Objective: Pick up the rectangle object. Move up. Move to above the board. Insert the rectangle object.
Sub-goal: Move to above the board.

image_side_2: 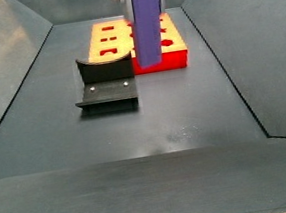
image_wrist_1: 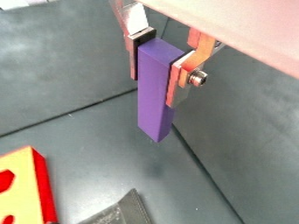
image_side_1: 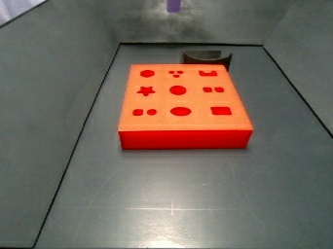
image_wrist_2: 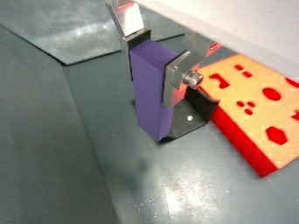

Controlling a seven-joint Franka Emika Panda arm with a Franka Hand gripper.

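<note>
Your gripper (image_wrist_1: 162, 54) is clamped on the purple rectangle object (image_wrist_1: 156, 92), held upright in the air, clear of the board (image_side_1: 182, 105), whose cutouts sit empty. Only a side view shows the fixture (image_side_2: 106, 84) whole, left of centre.

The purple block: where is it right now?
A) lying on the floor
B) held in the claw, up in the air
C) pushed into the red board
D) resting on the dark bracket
B: the claw grips the purple block at its top, its lower end hanging clear of the floor.
</note>
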